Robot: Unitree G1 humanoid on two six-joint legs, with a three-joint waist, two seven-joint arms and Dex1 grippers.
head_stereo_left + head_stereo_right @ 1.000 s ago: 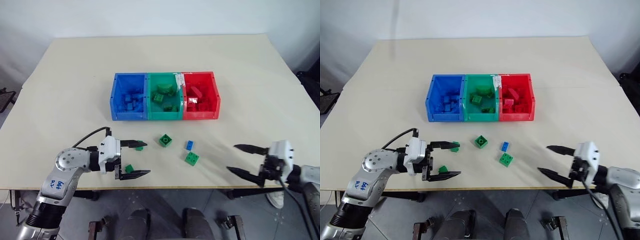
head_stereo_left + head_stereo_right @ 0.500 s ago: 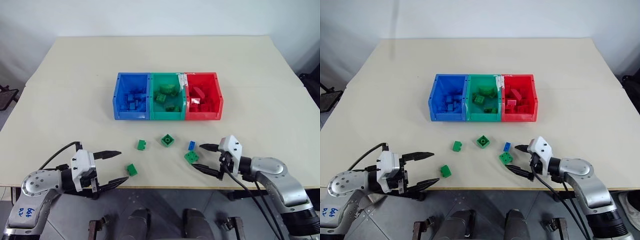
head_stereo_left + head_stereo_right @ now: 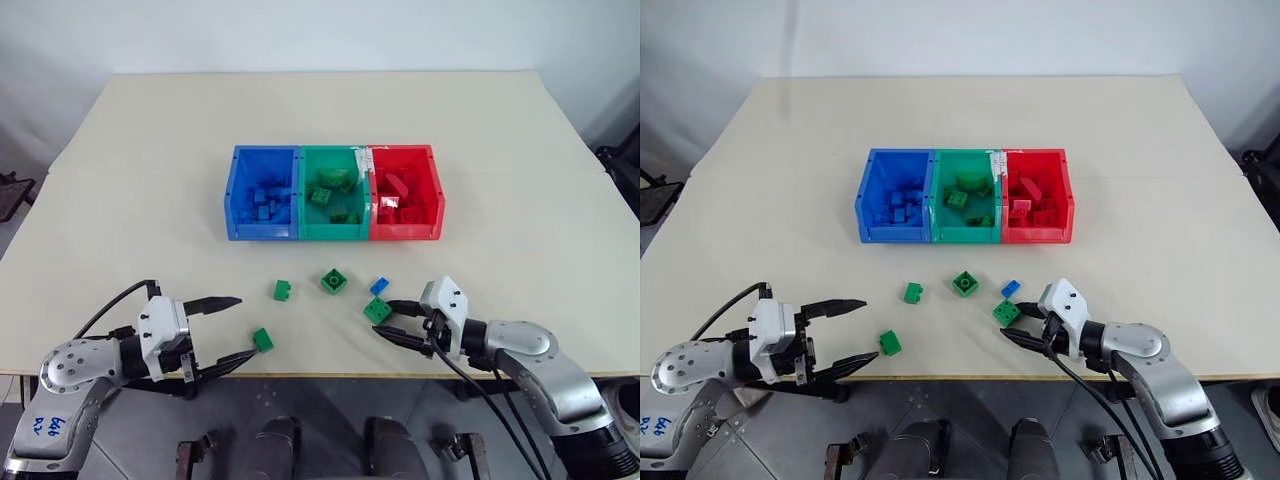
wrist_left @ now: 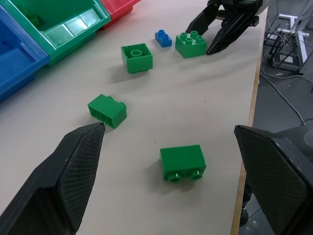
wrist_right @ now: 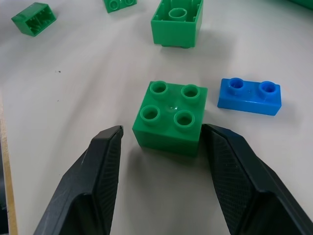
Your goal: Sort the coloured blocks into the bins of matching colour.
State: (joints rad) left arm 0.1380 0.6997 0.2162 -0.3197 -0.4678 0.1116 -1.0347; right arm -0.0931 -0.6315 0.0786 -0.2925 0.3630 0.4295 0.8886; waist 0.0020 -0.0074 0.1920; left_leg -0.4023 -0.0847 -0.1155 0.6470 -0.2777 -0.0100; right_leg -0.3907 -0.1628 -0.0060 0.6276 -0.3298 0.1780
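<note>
Straddling a green four-stud block (image 5: 170,117) on the table (image 3: 520,220), the right gripper (image 3: 392,323) is standing part open, one finger touching the block's side, gripping nothing. The left gripper (image 3: 232,329) is gaping wide and empty beside another green block (image 3: 262,339). The bins (image 3: 333,191) are sitting well beyond.

Both eye views look forward and down from above the bench (image 3: 120,200), sharing the bins (image 3: 334,192) and the loose blocks. The left wrist view sits low, looking across the bench toward the right hand (image 4: 215,38). The right wrist view, seemingly nearest, faces a four-stud green block (image 5: 170,117).
</note>
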